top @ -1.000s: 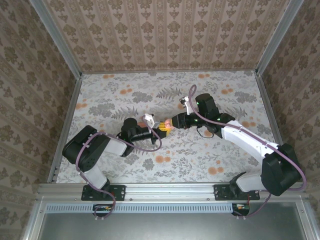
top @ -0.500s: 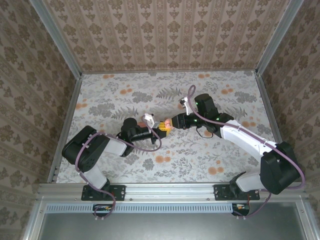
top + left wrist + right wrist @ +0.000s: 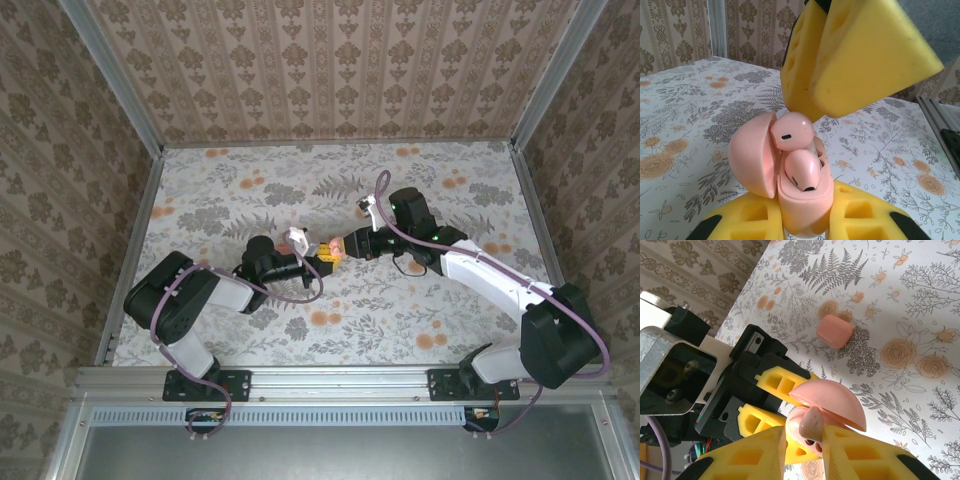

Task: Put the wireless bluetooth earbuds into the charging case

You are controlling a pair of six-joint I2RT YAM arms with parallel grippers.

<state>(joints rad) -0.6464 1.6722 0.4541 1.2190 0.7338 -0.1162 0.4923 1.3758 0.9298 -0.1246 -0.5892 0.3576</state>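
Note:
My left gripper point(image 3: 802, 222) is shut on the pink charging case point(image 3: 805, 205), held upright with its lid point(image 3: 752, 155) swung open to the left. One pink earbud point(image 3: 802, 170) sits in the case's near socket. A second earbud point(image 3: 792, 131) is at the far socket, directly under the yellow fingers point(image 3: 865, 55) of my right gripper. In the right wrist view that earbud point(image 3: 810, 425) sits below the part-open fingers of my right gripper point(image 3: 804, 450), in the case point(image 3: 800, 422) and beside its lid point(image 3: 832, 400). From above, both grippers meet at the case point(image 3: 333, 250) mid-table.
A salmon rounded-rectangle block point(image 3: 835, 331) lies on the floral tabletop point(image 3: 900, 310) beyond the case. The left arm's black wrist and yellow fingers point(image 3: 777, 382) crowd the space below the case. Patterned walls enclose the table on three sides.

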